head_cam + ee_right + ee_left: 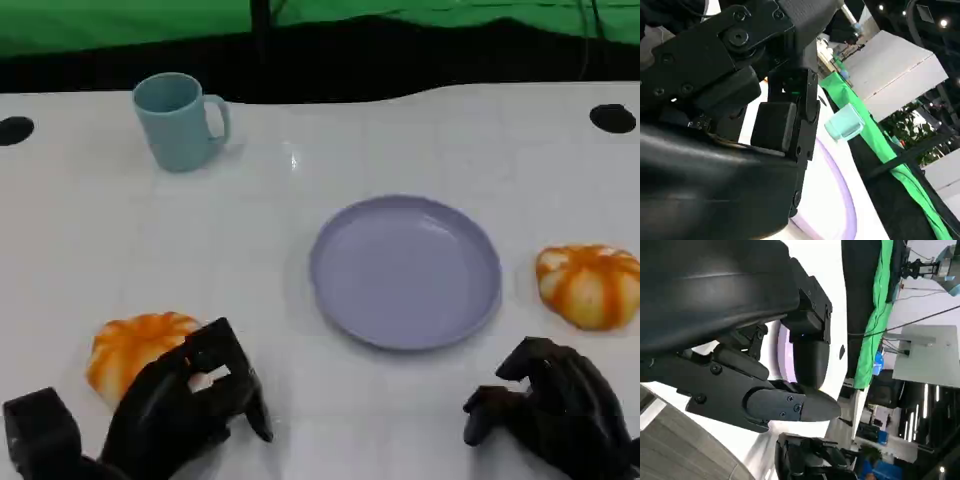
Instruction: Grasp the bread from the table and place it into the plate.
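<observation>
Near the lilac plate [405, 270], at its lower-left side, the left hand [190, 400] hovers with its fingers [225, 385] curled loosely inward and holding nothing, their tips just beside a round orange-and-white bread [135, 348] that lies on the white counter [200, 240]; whether they touch it I cannot tell. That bread is a domed bun with orange stripes fanning from its top, slightly longer across than deep, its long axis running roughly left to right. A second bread [590, 285] of the same kind lies just right of the plate, close to its rim but apart from it. Below the plate's right edge, the right hand [550, 410] hovers with its fingers [500, 400] bent inward and gripping nothing. Up and left of the plate, well apart, a pale blue mug [180, 120] stands upright, handle toward the plate. No writing or labels can be read on any item.
</observation>
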Motion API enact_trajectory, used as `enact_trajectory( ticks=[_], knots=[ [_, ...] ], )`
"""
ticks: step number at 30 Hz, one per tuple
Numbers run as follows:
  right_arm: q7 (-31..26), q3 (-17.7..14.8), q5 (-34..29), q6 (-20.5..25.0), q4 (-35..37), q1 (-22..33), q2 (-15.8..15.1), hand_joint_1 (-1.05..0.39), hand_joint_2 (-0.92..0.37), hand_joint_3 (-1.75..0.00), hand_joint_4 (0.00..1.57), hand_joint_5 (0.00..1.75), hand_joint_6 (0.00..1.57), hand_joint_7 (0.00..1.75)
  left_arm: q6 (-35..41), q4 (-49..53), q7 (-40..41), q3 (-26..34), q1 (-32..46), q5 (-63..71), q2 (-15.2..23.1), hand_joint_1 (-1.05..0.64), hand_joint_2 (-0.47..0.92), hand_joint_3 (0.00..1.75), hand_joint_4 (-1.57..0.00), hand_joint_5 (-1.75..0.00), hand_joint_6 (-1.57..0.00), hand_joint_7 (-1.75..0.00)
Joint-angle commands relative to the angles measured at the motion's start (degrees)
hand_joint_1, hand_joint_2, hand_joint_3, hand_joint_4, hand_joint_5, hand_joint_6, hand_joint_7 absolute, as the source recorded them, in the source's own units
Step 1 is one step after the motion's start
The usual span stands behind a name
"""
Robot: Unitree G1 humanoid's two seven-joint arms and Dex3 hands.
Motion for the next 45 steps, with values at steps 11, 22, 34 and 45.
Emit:
enact_trajectory(
  ticks=[11,22,34,45],
  knots=[
    [-0.55,-0.29,0.24,-0.06,-0.65,0.21,-0.52,-1.04,-0.74,0.00,1.57,0.70,1.57,0.33,-0.31,-0.11,-0.19,0.29,0.11,0.03,0.73,-0.73,0.92,0.32,-0.71,-1.75,-0.52,-1.72],
    [-0.24,-0.31,0.51,-0.35,-0.23,-0.11,-0.25,-1.04,-0.73,0.00,1.57,0.71,1.57,0.35,-0.50,-0.08,-0.42,0.35,0.09,0.02,1.01,-0.72,0.92,0.34,-0.70,-1.75,-0.51,-1.72],
    [-0.24,0.02,0.10,-1.22,-0.16,0.03,-0.34,-1.03,-0.76,-0.01,1.57,0.71,1.57,0.35,-0.33,-2.51,-0.55,0.61,0.45,-0.17,1.94,-0.77,0.92,0.29,-0.59,-1.75,-0.60,-1.32],
    [-0.78,0.03,0.30,-0.28,-0.45,0.07,-0.48,-1.02,-0.74,0.00,1.57,0.70,1.57,0.32,-5.83,-12.21,6.18,-1.07,0.99,13.09,9.31,-0.70,0.92,0.24,-0.46,-1.20,-0.56,-0.33]
  ],
)
